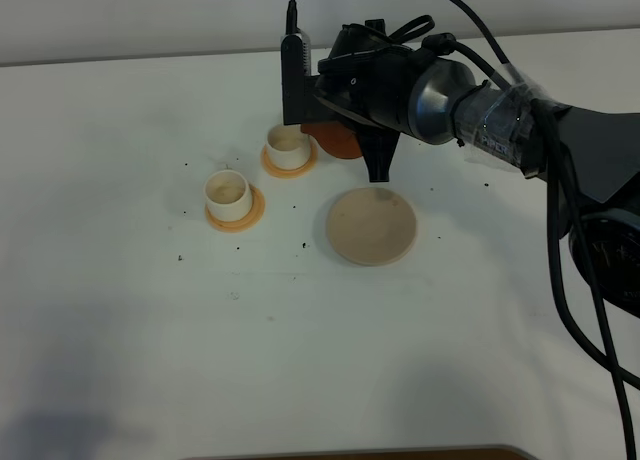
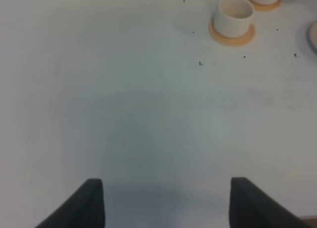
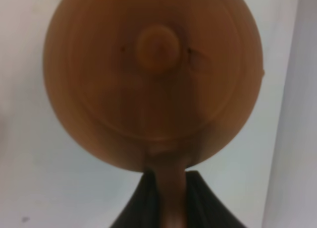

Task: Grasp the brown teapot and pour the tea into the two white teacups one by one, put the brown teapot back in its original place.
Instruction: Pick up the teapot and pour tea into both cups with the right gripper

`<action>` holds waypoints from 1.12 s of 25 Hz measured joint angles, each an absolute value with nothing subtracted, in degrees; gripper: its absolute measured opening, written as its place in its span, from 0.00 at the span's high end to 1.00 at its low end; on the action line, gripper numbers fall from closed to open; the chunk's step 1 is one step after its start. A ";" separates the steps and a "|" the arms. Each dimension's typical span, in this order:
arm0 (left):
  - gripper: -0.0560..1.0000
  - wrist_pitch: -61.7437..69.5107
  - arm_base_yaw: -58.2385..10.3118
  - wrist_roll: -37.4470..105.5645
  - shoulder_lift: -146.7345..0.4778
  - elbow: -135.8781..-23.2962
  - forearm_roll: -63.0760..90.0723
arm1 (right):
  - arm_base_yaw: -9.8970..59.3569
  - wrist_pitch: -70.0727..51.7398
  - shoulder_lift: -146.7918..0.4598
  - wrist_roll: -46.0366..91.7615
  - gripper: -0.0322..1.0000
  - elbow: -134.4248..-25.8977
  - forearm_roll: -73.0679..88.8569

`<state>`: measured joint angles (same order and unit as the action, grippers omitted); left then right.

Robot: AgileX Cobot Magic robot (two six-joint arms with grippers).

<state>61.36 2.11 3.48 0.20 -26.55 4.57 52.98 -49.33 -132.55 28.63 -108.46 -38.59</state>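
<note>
Brown clay teapot (image 1: 335,145) is held over the counter (image 1: 150,330) by the right gripper (image 3: 168,188), whose fingers are pressed together on the loop handle. Seen from above, the right arm reaches in from 3 o'clock, so the handle lies toward 3 o'clock. The spout shows at the far cup's rim and points toward 9 o'clock.

At 9 o'clock, just beside the teapot, the far cup (image 1: 287,145) sits on an orange coaster (image 1: 300,167). I cannot tell whether tea is running. The near cup (image 1: 228,193) stands on a second coaster (image 1: 250,218) at 8 o'clock from the teapot, a little apart from the first cup. The pale saucer (image 1: 372,225) lies near the teapot at 5 o'clock, with nothing on it.

The left gripper (image 2: 166,203) hovers over plain counter with its fingers spread and the cups well away, so the right arm is clearly nearer. Open counter surrounds the cups and saucer. The counter's far edge lies beyond the teapot at 12 o'clock.
</note>
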 joint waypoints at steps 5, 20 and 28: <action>0.40 61.36 2.11 3.48 0.20 -26.55 4.57 | 53.89 -49.26 -132.55 28.63 0.85 -108.46 -41.51; 0.40 61.36 2.11 3.48 0.20 -26.55 4.57 | 54.51 -48.20 -132.55 30.36 0.85 -108.46 -46.92; 0.40 61.36 2.11 3.48 0.20 -26.55 4.57 | 54.70 -47.29 -132.55 32.89 0.85 -108.46 -48.32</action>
